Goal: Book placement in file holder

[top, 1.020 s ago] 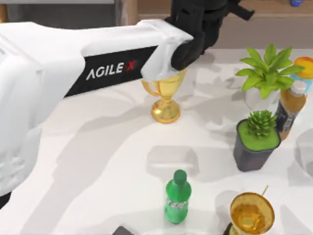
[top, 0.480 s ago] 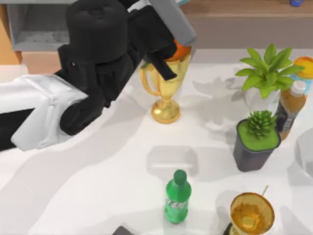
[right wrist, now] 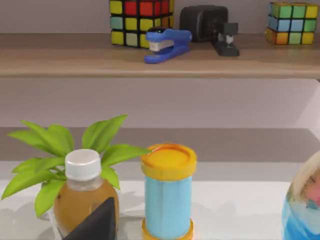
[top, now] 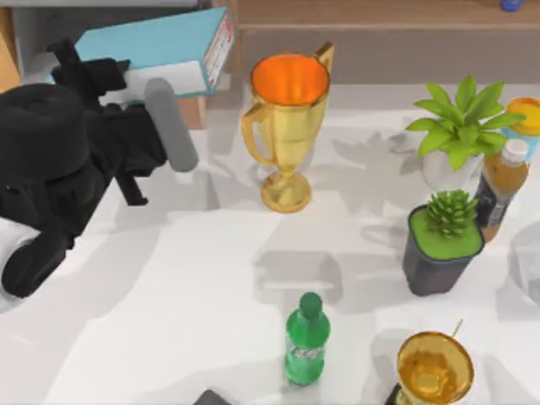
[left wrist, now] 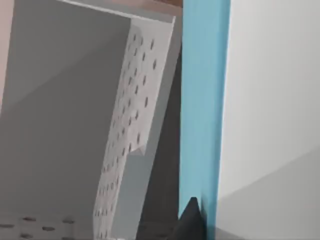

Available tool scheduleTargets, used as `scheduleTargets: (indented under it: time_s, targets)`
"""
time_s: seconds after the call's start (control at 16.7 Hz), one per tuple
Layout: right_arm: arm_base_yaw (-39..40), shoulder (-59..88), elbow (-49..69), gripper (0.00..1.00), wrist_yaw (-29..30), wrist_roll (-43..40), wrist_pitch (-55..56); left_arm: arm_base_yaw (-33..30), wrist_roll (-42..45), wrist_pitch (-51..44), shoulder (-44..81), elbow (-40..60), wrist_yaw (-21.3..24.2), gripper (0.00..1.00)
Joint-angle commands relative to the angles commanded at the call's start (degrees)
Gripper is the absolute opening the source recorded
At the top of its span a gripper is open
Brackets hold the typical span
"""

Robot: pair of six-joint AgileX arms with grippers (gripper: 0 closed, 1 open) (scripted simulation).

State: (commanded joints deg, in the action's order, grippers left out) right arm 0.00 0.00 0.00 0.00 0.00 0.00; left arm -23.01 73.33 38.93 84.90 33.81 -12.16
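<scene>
1. Left pincer (top: 126,72) sits at the table's far-left corner, clenched on the book (top: 156,46). Left wrist view backs this: a dark fingertip (left wrist: 192,220) presses the light blue cover (left wrist: 205,100).
2. Book is held up off the table w/ its white, red-marked edge facing the trophy (top: 287,126). It hangs over the file holder (top: 38,34), grey walls and tan panel peeking out beneath.
3. Why held so, my guess: gripping one end leaves the far end free to drop in between the thin walls. Wrist view shows the cover running alongside a perforated grey wall (left wrist: 132,130), so it looks roughly lined up w/ the slot; can't tell if it's already touching.
4. Trophy stands just beside the holder, so a tight approach; green bottle (top: 305,342) and potted succulent (top: 443,240) are well apart, no bother.
5. Vs 0.5 s ago: arm has swung left, away from the trophy, whose orange bowl is now uncovered. Book now reads clearly as blue cover plus white edge over the holder. Vs 1.0 s ago: the white arm segment no longer spans the table.
6. Right arm parked; can't tell its pincer's state. Its wrist view looks at a yellow-capped blue jar (right wrist: 168,192).
</scene>
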Motion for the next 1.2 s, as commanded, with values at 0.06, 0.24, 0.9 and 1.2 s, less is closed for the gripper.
scheduleTargets:
  time_s: [0.06, 0.24, 0.9, 1.2]
  targets:
    - [0.00, 0.00, 0.00, 1.00, 0.00, 0.00, 0.00, 1.86, 2.70, 0.85, 1.89, -0.18, 0.35, 0.00]
    - [0.00, 0.00, 0.00, 1.00, 0.00, 0.00, 0.00, 6.51, 9.49, 3.42, 8.54, 2.43, 1.34, 0.00]
    - [0.00, 0.00, 0.00, 1.00, 0.00, 0.00, 0.00, 9.69, 14.32, 5.58, 16.58, 8.08, 2.32, 0.00]
    - [0.00, 0.00, 0.00, 1.00, 0.00, 0.00, 0.00, 10.39, 14.46, 5.36, 19.51, 11.90, 2.76, 0.00]
